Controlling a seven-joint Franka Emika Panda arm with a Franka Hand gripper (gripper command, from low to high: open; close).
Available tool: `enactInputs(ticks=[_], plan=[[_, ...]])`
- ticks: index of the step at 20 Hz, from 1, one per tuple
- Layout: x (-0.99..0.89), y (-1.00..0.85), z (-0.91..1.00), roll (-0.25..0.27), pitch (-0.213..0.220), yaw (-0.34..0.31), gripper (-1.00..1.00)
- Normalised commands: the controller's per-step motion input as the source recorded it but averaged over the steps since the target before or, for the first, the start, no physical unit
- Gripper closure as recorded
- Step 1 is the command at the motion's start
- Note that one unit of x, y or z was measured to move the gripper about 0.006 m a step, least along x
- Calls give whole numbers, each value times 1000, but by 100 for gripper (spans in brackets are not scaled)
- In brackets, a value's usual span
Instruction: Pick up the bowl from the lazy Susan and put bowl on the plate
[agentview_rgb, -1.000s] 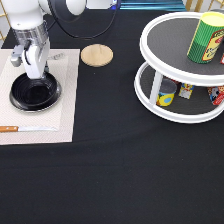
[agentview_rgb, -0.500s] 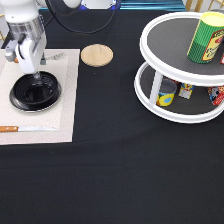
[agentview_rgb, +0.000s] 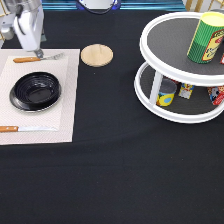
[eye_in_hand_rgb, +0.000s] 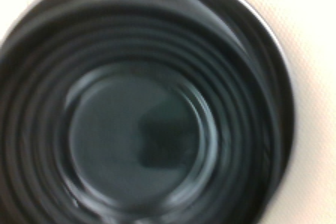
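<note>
The black ridged bowl (agentview_rgb: 36, 90) sits on the black plate (agentview_rgb: 15, 104), of which only a thin rim shows around it, on a beige placemat (agentview_rgb: 67, 100) at the exterior view's left. My gripper (agentview_rgb: 37, 51) hangs above the bowl, open and holding nothing. The wrist view is filled by the bowl (eye_in_hand_rgb: 142, 130) from close above. The white two-tier lazy Susan (agentview_rgb: 150, 92) stands at the exterior view's right.
A wooden coaster (agentview_rgb: 97, 54) lies beside the placemat. A fork (agentview_rgb: 35, 58) and a knife (agentview_rgb: 25, 129) lie on the placemat. A green can (agentview_rgb: 205, 39) stands on the lazy Susan's top tier, with small containers (agentview_rgb: 166, 93) on the lower one.
My gripper has let go of the bowl's rim and risen up. The bowl stays on the plate.
</note>
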Motion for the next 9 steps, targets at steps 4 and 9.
enactInputs(ticks=[4,9], plan=[[8,93,102,-31,40,23,-100],[0,0,0,0,0,0,-100]])
